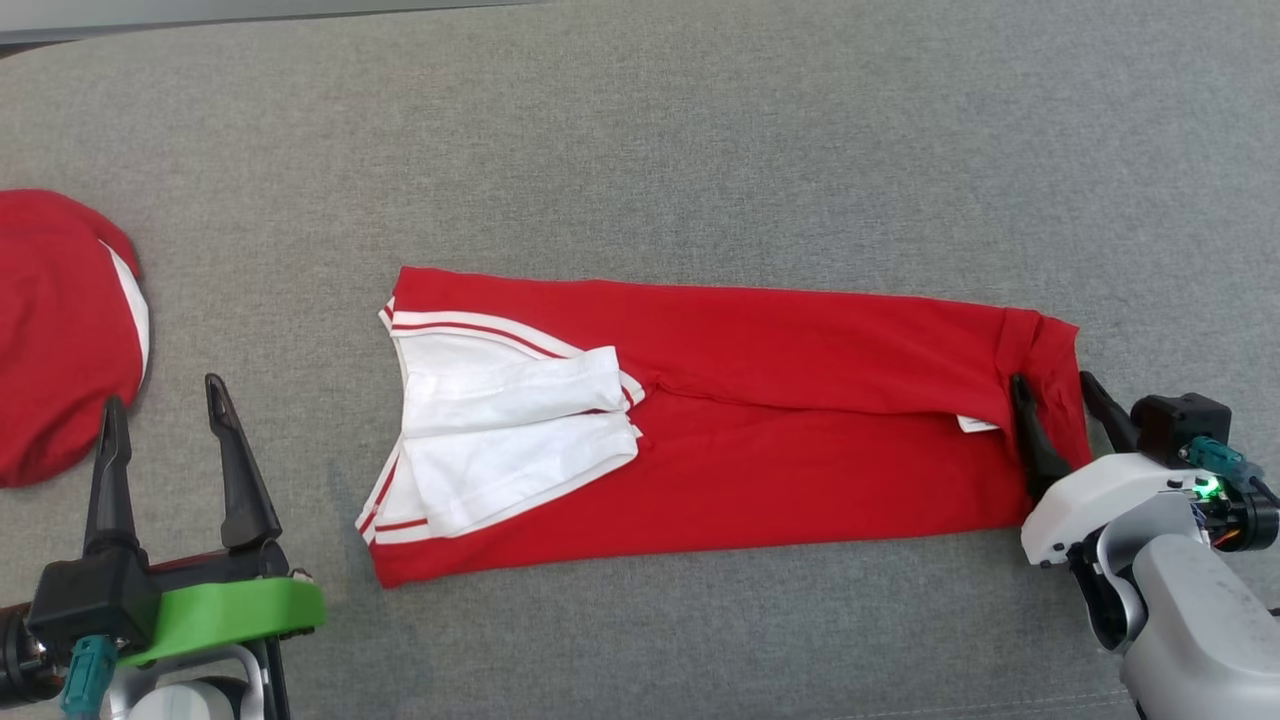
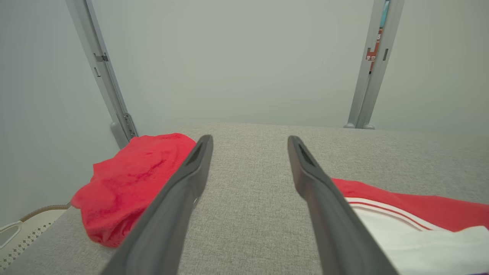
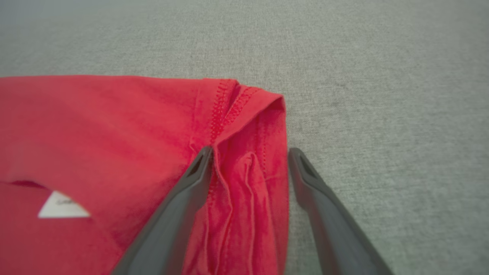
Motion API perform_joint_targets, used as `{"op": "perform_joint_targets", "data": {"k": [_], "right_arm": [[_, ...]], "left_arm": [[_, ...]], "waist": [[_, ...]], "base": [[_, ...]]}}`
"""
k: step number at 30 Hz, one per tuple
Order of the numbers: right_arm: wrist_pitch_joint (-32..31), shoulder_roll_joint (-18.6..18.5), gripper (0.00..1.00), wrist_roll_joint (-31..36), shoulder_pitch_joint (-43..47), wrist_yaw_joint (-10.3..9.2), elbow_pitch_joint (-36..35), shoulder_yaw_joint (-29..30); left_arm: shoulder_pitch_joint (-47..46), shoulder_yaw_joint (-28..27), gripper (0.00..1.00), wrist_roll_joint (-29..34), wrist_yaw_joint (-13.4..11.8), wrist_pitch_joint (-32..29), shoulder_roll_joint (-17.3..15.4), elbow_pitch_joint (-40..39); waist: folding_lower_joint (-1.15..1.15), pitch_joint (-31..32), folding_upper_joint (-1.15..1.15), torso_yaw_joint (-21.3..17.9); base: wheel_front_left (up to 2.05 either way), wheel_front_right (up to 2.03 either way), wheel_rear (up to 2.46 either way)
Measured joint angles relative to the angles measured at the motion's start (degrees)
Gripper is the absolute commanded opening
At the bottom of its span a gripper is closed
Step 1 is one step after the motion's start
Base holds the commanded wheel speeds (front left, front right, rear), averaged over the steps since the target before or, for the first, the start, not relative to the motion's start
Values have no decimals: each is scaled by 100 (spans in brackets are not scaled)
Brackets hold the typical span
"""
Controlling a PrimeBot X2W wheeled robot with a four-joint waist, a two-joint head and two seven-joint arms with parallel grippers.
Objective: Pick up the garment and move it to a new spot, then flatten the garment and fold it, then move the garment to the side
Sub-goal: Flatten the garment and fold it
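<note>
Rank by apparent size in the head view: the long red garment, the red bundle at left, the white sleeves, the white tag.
Largest: garment.
Next: bundle and sleeves look alike; the bundle is cut off at the edge.
Smallest: tag.

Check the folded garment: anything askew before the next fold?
The garment is rumpled at its right end: the hem is turned over and bunched where the open right claw straddles it, and a white label pokes out between the folded flaps.

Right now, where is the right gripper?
The right gripper is at the lower right of the head view, open astride the right end of the red garment, one finger over the cloth, the other just past its edge.
</note>
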State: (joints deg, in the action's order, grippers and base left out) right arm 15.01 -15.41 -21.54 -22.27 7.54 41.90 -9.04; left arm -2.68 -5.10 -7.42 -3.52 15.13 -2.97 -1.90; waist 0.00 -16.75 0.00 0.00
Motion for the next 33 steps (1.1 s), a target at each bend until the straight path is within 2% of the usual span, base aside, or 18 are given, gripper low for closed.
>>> {"op": "perform_joint_targets", "data": {"k": [2,3,4,5,9,15,27,33], "right_arm": [[-4,26,100,-18,-13,0,86,-76],[-19,41,84,-60,-14,-3,100,-153],[-46,57,45,-108,-13,-8,99,-249],[-74,64,0,-192,-13,-11,87,-337],[-89,71,0,-458,-14,-11,-23,-624],[-70,-105,0,-608,-57,9,4,-594],[-99,-1219,0,-539,-160,1,283,35],[-183,-1028,0,-635,-187,0,-45,41]], "left_arm": [[1,4,100,5,-2,0,1,25],[0,10,100,2,-11,0,2,42],[-1,15,100,-7,-20,0,2,57],[-3,30,100,-21,-30,0,3,76],[-7,93,100,-46,-52,0,7,146],[-6,123,100,1,-86,0,8,229],[99,97,100,87,-49,0,10,348],[137,26,100,111,-52,0,11,374]], "waist": [[0,20,0,1],[0,29,0,-1],[0,35,0,-1],[0,40,0,-4],[0,58,0,-27],[0,138,0,-84],[0,400,0,-213],[0,477,0,-244]], "base": [[0,0,0],[0,0,0],[0,0,0],[0,0,0],[0,0,0],[0,0,0],[0,0,0],[0,0,0]]}}
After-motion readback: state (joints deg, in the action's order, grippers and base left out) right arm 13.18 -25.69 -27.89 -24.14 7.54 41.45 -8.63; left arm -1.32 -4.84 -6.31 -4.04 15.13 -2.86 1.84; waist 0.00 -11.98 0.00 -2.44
